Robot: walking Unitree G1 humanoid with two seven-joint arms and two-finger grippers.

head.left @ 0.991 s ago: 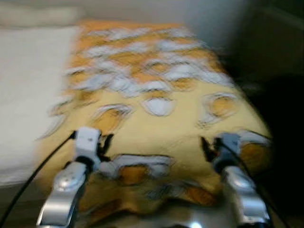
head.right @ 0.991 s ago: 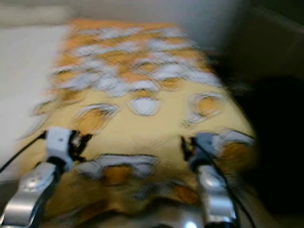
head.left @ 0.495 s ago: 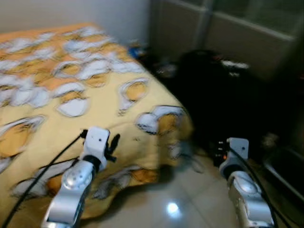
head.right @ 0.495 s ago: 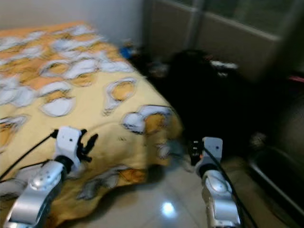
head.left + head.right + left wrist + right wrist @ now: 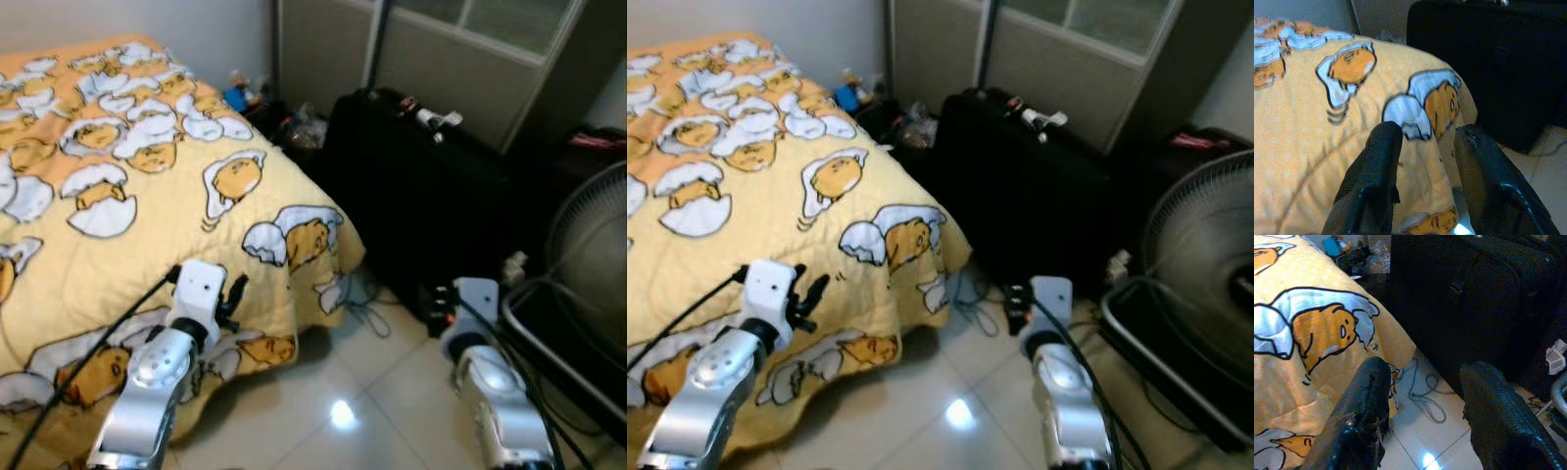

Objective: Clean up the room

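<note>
I see the bed's yellow quilt (image 5: 147,206), printed with egg characters, taking up the left half of the head view, its corner hanging down to the glossy tile floor (image 5: 333,411). To its right a large black suitcase (image 5: 421,206) stands against the sliding doors (image 5: 441,69), close beside the bed corner with only a narrow strip of floor between them. On the far right there is a standing fan (image 5: 593,245), a metal-edged black stand raised above the floor beside it. Clutter (image 5: 265,103) sits in the far corner between bed and doors. A loose cable (image 5: 1422,391) lies coiled on the tiles at the foot of the suitcase.

My left gripper (image 5: 1422,142) hovers over the quilt near the corner, fingers spread and holding nothing. My right gripper (image 5: 1425,382) hangs above the floor gap in front of the suitcase, fingers also spread apart and empty.
</note>
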